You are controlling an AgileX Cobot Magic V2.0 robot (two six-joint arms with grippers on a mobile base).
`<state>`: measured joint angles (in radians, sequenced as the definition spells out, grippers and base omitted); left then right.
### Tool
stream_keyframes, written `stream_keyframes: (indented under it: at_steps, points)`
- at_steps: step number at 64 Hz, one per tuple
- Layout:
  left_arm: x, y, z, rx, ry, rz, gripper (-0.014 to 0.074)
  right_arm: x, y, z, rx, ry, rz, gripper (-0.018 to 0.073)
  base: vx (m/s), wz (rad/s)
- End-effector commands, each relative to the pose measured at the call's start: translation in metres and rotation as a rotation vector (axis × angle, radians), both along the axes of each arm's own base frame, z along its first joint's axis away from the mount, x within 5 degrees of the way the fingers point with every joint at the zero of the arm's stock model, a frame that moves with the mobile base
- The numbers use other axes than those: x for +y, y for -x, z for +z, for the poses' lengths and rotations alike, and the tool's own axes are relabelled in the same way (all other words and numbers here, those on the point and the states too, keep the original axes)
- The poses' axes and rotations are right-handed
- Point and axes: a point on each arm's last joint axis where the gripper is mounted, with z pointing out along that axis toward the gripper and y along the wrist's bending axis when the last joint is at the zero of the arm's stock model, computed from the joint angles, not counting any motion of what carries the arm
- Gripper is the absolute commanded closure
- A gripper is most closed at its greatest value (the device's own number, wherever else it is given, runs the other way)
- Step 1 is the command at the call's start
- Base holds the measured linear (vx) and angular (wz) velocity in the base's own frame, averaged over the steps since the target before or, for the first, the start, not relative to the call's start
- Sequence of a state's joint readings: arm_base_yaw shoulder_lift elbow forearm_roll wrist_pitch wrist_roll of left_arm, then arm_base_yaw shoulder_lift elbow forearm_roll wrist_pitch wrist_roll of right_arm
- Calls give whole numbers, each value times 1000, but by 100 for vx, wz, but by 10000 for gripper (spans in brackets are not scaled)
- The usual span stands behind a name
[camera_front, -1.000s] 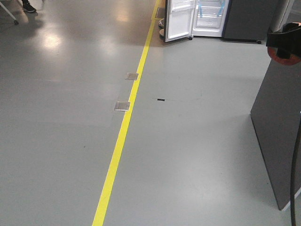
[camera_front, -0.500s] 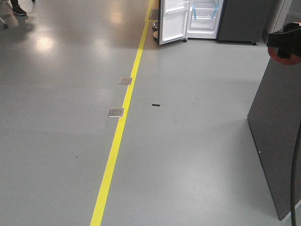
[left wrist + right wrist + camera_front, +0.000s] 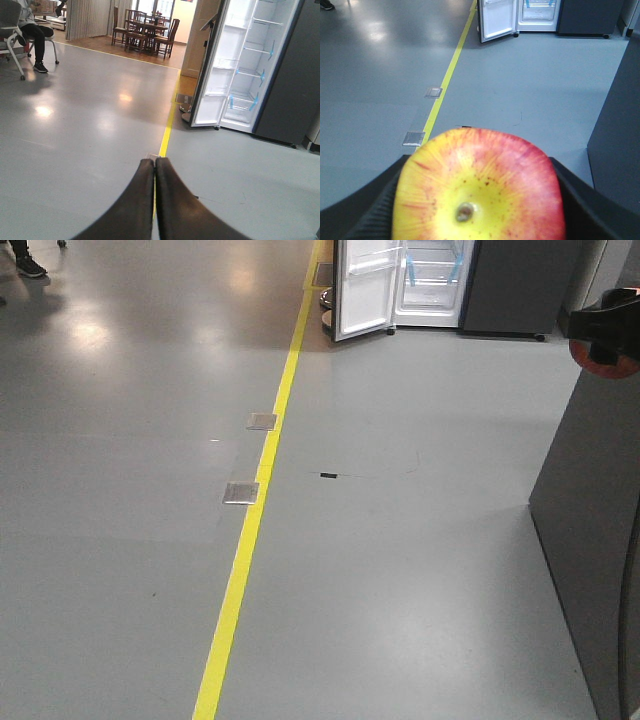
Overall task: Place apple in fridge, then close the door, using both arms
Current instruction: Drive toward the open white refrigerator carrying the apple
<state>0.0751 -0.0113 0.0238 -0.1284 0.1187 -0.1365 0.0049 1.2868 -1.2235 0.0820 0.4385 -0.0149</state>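
Test hall, mock-home corner: glossy grey floor point(image 3: 420, 570), yellow lane line point(image 3: 246, 540), open white-lined dark grey fridge point(image 3: 245, 65), wooden dining set point(image 3: 145, 31).

The floor point(image 3: 420, 570) is grey and shiny. A long yellow line point(image 3: 245, 540) runs along it. A small square metal plate point(image 3: 241, 492) sits flat against the line's left side. A second plate point(image 3: 262, 421) sits farther along. A tiny black mark point(image 3: 329, 476) lies right of the line. Far off, the fridge point(image 3: 430, 280) stands on the floor with its door point(image 3: 360, 290) open.
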Motion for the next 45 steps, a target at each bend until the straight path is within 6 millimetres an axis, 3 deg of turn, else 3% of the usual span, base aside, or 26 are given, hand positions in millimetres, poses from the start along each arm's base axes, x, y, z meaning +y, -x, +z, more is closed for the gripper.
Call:
stream_keyframes:
  at_steps: [1, 45]
  points:
    - [1, 0, -2, -65, 6, 5, 602, -2, 6, 26, -141, 4, -8, 552, 15, 2]
    - [1, 0, -2, -65, 6, 5, 602, -2, 6, 26, -141, 4, -8, 552, 15, 0]
